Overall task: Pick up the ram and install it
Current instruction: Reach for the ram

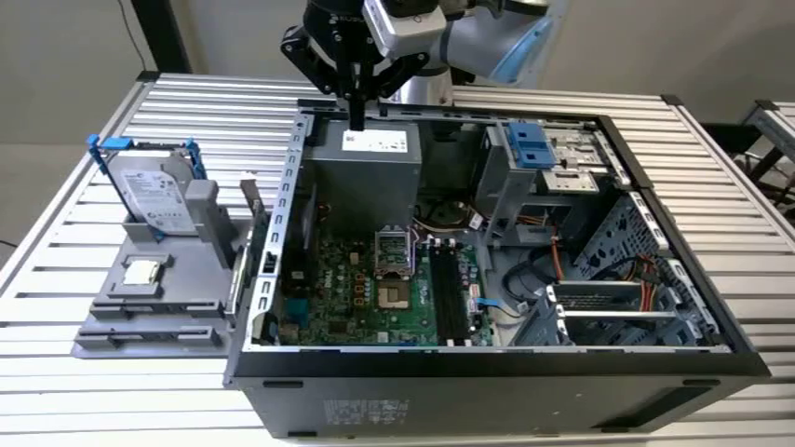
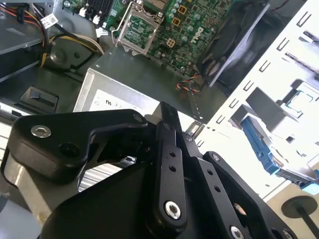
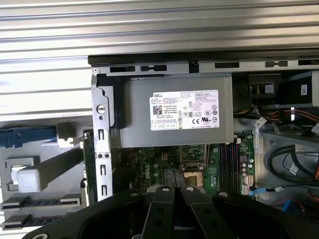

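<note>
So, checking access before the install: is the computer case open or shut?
Open: the computer case lies uncovered, its motherboard exposed.

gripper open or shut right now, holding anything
Gripper: shut, holding nothing, above the power supply in the exterior view.

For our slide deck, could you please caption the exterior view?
Gripper poised over the power supply of an open computer case.

White printed label (image 3: 184, 110) on the grey power supply (image 3: 134, 124), at the far edge of the computer case (image 1: 497, 361). Second label (image 1: 159, 197) on the upright hard drive (image 1: 186, 207). Fine print on both unreadable.
</note>
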Controlling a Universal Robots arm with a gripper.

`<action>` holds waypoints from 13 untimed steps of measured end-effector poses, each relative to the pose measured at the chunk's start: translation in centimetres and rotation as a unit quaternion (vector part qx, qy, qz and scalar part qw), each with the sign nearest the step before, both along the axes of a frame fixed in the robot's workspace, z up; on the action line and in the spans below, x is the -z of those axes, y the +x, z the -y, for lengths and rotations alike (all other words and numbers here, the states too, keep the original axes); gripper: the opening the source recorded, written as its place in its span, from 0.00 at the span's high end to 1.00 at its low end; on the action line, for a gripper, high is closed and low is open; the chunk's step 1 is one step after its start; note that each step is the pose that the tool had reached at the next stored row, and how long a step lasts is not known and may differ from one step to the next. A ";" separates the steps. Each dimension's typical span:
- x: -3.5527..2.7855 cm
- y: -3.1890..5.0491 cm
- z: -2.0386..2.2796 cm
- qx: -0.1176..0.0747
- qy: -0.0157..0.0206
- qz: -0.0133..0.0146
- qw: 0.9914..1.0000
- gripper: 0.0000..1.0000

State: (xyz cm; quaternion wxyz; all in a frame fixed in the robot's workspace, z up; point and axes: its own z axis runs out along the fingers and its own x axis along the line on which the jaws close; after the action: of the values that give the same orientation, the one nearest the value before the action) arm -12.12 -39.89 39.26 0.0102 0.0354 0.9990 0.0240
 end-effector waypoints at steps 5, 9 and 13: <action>0.00 -0.01 0.01 0.000 0.000 0.000 1.000 1.00; 0.00 -0.13 0.00 0.000 0.000 0.000 1.000 1.00; 0.00 -0.48 0.00 0.000 0.000 0.000 1.000 1.00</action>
State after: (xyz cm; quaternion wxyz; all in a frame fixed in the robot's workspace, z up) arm -12.59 -39.89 39.26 0.0102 0.0354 0.9990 0.0240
